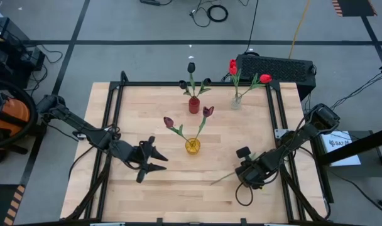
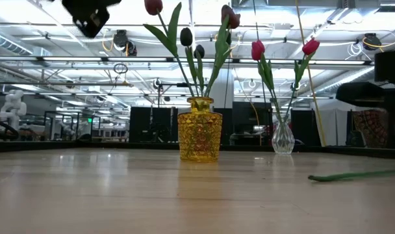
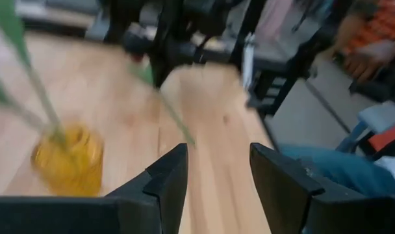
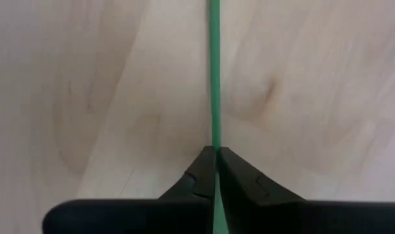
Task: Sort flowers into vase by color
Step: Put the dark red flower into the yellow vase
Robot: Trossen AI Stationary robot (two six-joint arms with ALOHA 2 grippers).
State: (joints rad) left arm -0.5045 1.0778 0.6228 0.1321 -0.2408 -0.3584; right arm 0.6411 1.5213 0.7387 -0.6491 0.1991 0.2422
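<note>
- High view gives the whole layout: wooden tabletop [image 1: 147,188], three vases in its middle and far part, left arm at the near left, right arm at the near right.
- Yellow vase [image 1: 192,145] sits mid-tabletop with two maroon tulips [image 1: 207,112]. Red vase [image 1: 193,105] stands behind it with near-black tulips [image 1: 191,66]. Clear vase [image 1: 236,102] is far right with two bright red tulips [image 1: 265,78].
- Low view adds what the top-down one lacks: vases upright, yellow one faceted glass, clear one small and bulbous; the red vase is hidden behind the yellow.
- Loose flower stem [image 1: 223,178]: thin, green, flat on the tabletop near the right arm. In the low view it lies at the right edge; head visible, blurred, in the left wrist view.
- Right tool [image 4: 216,156]: only its wrist view shows the grip. Fingertips pinched closed on the loose flower stem, low at the tabletop.
- Left tool [image 3: 217,170]: open, nothing between the fingers, hovering left of the yellow vase and pointed toward it; wrist view blurred.
</note>
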